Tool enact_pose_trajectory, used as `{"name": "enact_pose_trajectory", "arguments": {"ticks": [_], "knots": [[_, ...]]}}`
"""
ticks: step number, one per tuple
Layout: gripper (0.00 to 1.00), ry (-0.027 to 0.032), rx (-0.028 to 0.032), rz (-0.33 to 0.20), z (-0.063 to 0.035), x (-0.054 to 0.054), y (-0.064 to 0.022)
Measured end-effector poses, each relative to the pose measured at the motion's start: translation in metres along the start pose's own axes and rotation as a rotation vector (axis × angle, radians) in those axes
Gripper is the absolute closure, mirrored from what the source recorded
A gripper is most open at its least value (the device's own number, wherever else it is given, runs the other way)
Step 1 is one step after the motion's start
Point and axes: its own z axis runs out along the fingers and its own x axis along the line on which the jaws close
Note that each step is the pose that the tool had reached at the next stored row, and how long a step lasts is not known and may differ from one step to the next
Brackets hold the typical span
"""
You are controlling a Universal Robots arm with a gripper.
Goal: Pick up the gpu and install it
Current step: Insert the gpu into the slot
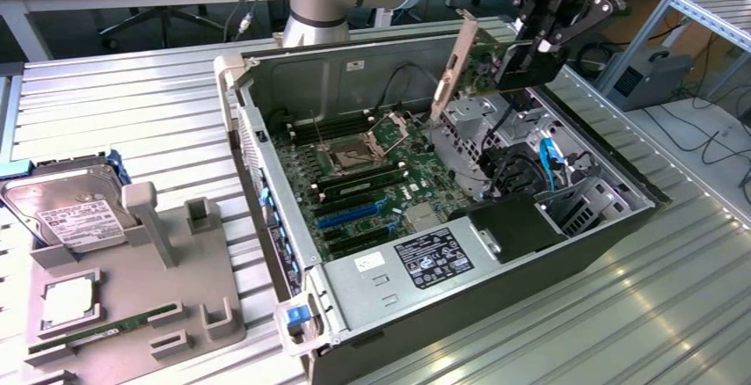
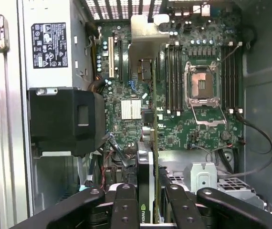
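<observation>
The gpu (image 1: pixel 476 69) hangs on edge above the far end of the open computer case (image 1: pixel 252 152). Its long silvery-beige bracket (image 1: pixel 455 64) slants down toward the motherboard (image 1: pixel 375 183). My gripper (image 1: pixel 516 70) is shut on the card's far end, up over the drive cage. In the wrist view the gpu (image 2: pixel 147 167) runs edge-on between my two black fingers (image 2: pixel 125 207), and its bracket (image 2: pixel 148 40) reaches out over the expansion slots (image 2: pixel 111 57). The card sits in the air, clear of the board.
A CPU socket (image 2: pixel 202 88) with memory slots beside it lies on the motherboard. A black shroud (image 1: pixel 516 222) and a labelled power supply (image 1: pixel 423 260) fill the case's near end. On the exterior view's left, a grey fixture (image 1: pixel 176 306) carries a hard drive (image 1: pixel 70 209), a CPU (image 1: pixel 69 301) and a RAM stick (image 1: pixel 100 332).
</observation>
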Motion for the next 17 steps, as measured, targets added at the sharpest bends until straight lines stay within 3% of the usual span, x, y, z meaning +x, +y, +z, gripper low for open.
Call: {"name": "enact_pose_trajectory", "arguments": {"ticks": [3,4,5,6,9,17], "knots": [[0.73,-0.0020,0.0000,-0.002,0.0000,0.000,0.0000],[0.73,-0.0168,0.0000,-0.002,0.0000,0.000,0.0000],[0.73,-0.0258,-0.0002,-0.003,0.0000,0.000,0.0001],[0.73,-0.0297,-0.0001,-0.003,0.0001,0.000,0.0000],[0.73,-0.0301,-0.0002,-0.003,0.0020,0.000,0.0007],[0.73,-0.0302,-0.0002,-0.003,0.0146,0.000,0.0133]]}}
